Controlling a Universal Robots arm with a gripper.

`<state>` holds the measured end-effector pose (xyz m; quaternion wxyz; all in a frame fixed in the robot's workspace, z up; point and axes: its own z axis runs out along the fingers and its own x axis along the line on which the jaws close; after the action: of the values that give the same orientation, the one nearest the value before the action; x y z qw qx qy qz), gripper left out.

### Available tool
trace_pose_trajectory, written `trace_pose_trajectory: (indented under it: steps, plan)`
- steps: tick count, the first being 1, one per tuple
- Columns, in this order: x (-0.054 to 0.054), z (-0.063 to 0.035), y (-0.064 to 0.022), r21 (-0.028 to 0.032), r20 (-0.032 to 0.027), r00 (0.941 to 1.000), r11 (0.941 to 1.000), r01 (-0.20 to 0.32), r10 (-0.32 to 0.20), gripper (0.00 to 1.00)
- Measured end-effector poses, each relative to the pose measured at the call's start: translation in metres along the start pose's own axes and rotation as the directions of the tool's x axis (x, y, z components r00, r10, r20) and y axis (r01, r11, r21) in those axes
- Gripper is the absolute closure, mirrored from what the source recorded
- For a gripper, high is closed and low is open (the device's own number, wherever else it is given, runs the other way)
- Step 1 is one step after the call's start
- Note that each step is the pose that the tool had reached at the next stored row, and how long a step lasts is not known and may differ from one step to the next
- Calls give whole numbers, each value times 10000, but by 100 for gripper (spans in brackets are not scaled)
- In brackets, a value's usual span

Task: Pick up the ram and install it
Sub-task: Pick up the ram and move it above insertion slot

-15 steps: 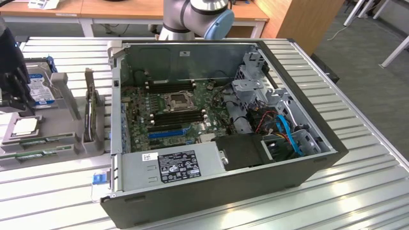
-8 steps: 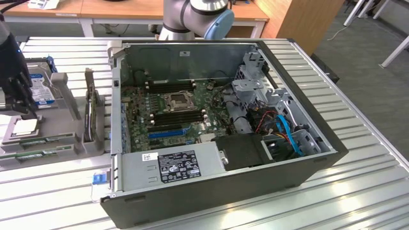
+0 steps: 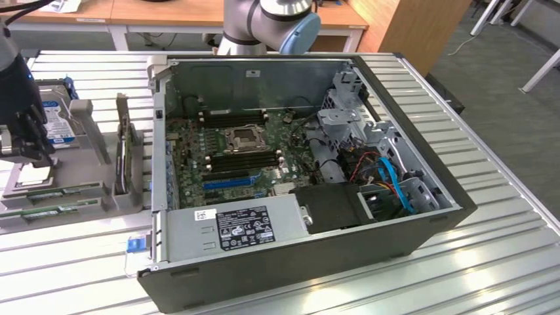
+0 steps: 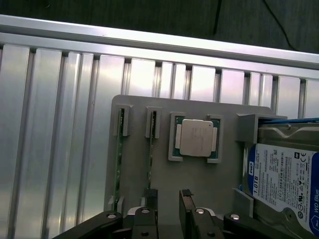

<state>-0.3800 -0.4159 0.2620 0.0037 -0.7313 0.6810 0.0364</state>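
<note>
The ram [image 4: 151,149] stands on edge in a slot of the grey holder [image 4: 137,107]; a second ram stick [image 4: 119,159] sits in the next slot, parallel and just beside it. In the exterior view the ram [image 3: 54,191] lies at the holder's near end, w/ the second stick [image 3: 48,211] in front of it. On the ram's other side a CPU [image 4: 196,138] rests in its own pocket, then a hard drive [image 4: 281,174] w/ a blue-white label.

The gripper [image 4: 168,199] hangs over the holder, jaws partly open and holding nothing. One fingertip [image 4: 151,195] is in line w/ the ram, the other toward the CPU. Whether it touches the stick I cannot tell.

The holder sits on a slatted aluminium table [image 4: 50,124] at the exterior view's left, beside an open PC case [image 3: 289,262] – motherboard [image 3: 227,151] exposed.
</note>
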Motion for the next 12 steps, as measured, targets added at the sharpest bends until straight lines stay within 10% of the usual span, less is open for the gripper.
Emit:
trace_pose_trajectory:
  steps: [12]
  plan:
    - [6,90,-4,-1,0,10000,10000,0,0,69]
